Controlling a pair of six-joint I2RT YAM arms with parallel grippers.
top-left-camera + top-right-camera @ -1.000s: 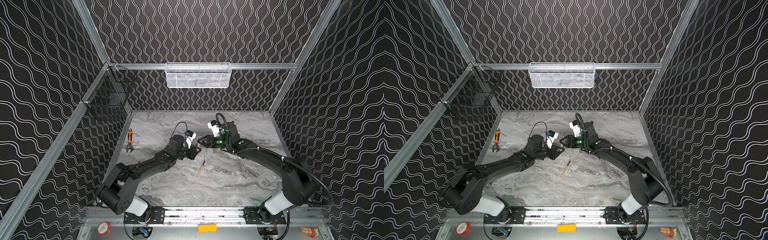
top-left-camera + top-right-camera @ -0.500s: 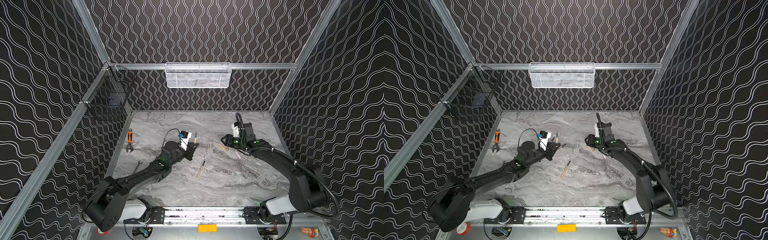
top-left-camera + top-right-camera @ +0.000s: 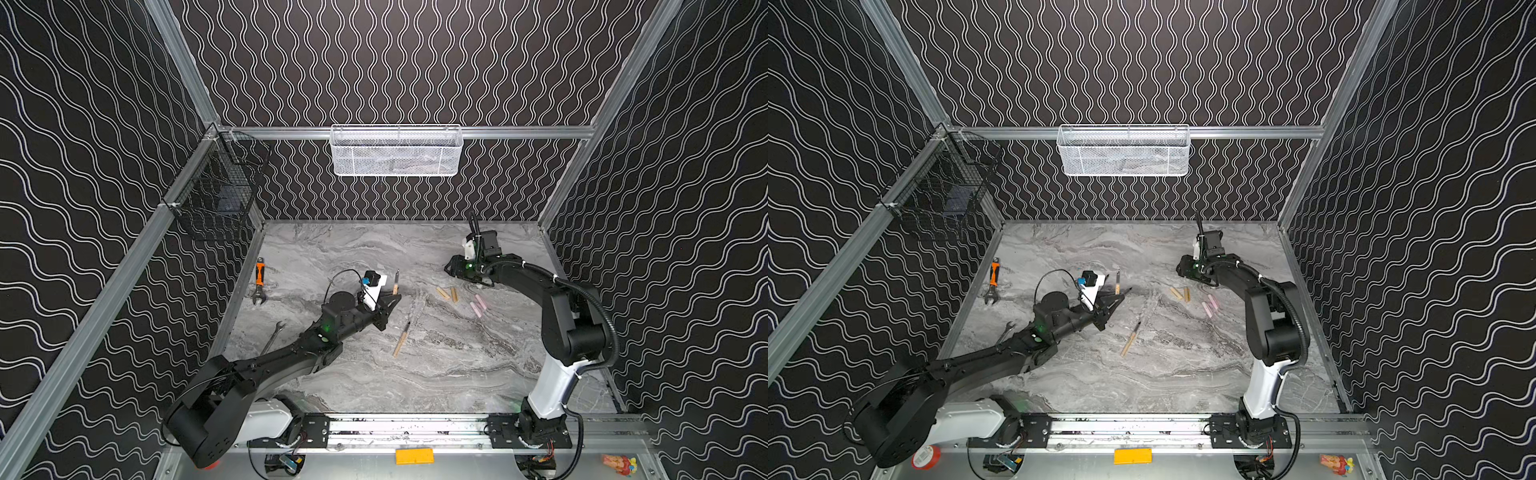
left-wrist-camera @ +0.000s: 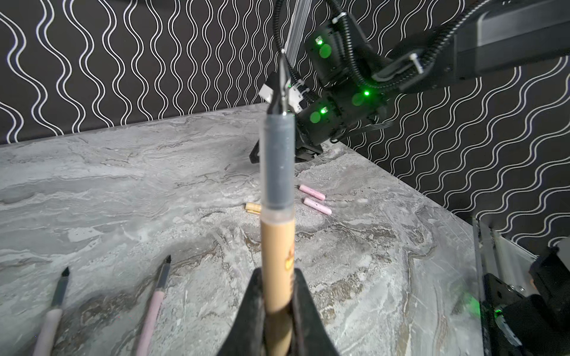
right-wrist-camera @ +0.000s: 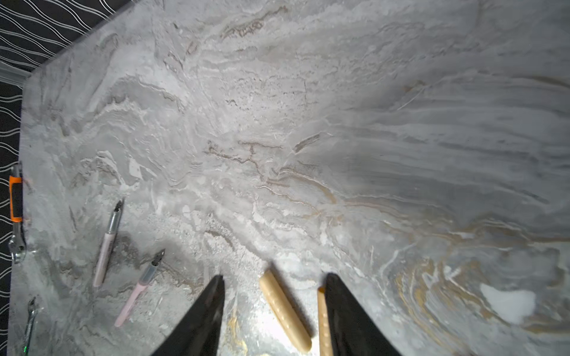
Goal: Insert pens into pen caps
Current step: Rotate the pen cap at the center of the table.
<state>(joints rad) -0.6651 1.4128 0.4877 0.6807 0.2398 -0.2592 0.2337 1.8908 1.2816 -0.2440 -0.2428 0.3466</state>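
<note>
My left gripper (image 4: 277, 272) is shut on a tan pen (image 4: 277, 246) and holds it upright, its dark tip pointing up; in both top views it stands mid-table (image 3: 390, 297) (image 3: 1119, 296). My right gripper (image 5: 274, 277) is open above the table, behind two tan pen caps, with neither cap (image 5: 283, 311) between the jaws or against a finger. In a top view the right gripper (image 3: 449, 267) sits at the back right, behind the tan caps (image 3: 443, 293) and two pink caps (image 3: 478, 304). A second tan pen (image 3: 401, 340) lies loose. Two pink pens (image 5: 106, 249) (image 5: 138, 289) rest on the table.
An orange-handled wrench (image 3: 259, 276) and a thin silver spanner (image 3: 274, 336) lie along the left wall. A white mesh basket (image 3: 397, 151) hangs on the back rail, and a black wire basket (image 3: 216, 199) on the left rail. The table is grey marble (image 3: 457, 365).
The two grippers met mid-table a second ago. My right arm has since swung away to the back right, behind the caps. My left arm drew back slightly, keeping the tan pen.
</note>
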